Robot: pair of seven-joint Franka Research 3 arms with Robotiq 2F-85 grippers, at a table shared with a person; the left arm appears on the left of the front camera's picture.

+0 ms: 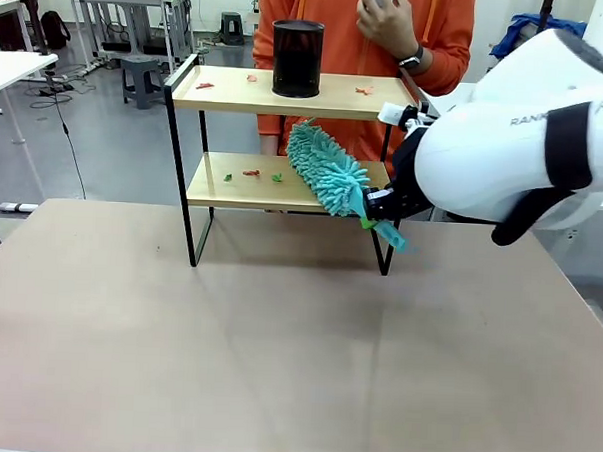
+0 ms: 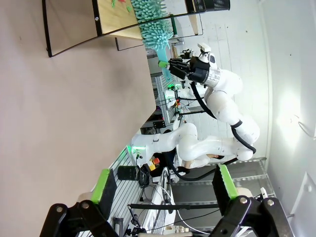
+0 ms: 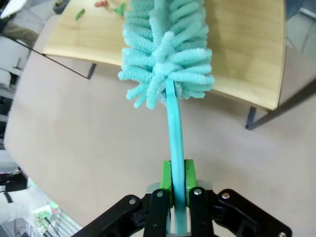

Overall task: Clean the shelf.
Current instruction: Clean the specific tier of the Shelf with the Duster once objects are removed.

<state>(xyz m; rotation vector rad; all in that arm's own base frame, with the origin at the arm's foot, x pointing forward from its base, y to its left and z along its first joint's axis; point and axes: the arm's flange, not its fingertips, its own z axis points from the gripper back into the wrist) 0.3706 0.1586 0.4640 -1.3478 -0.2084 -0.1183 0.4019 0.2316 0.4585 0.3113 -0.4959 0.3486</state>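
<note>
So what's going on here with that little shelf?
The right gripper is shut on the handle of a teal duster, whose head is over the lower board of the shelf, beside red and green scraps. More scraps and a black cup sit on the top board. The left gripper is open, away from the shelf. A person stands behind.

Front camera faces shelf [image 1: 227, 89], both wrist cameras share it
</note>
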